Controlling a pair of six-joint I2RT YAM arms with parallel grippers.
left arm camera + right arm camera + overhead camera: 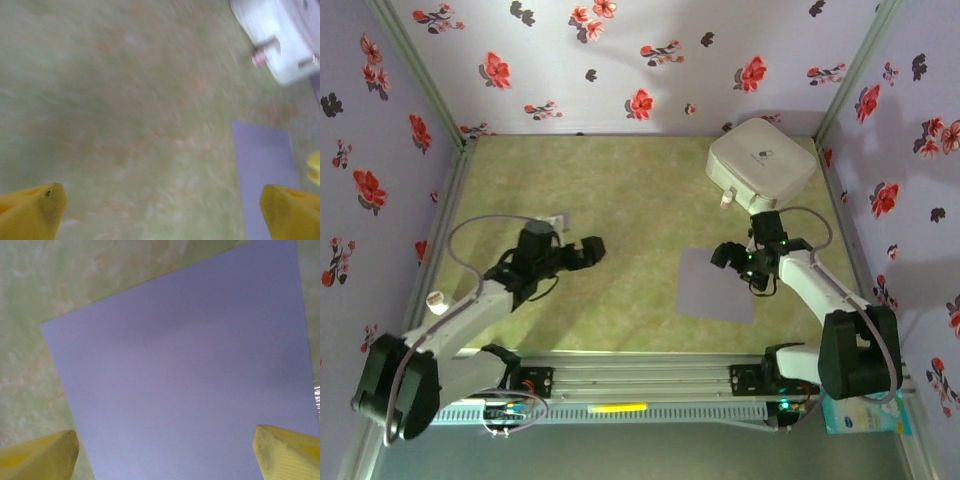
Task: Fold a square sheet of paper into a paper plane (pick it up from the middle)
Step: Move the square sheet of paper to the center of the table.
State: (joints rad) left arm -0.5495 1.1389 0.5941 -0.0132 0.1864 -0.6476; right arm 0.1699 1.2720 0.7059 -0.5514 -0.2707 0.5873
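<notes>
Folding has not begun: the sheet [718, 284] lies flat and uncreased on the bench [620, 190], right of centre, near the box [761, 165]. Right jaws hover spread over it; left jaws, also spread, hang well apart. Every fold remains.

On table [620, 180]: square sheet of paper [717, 287], right; white rounded box [761, 165] behind it.
</notes>
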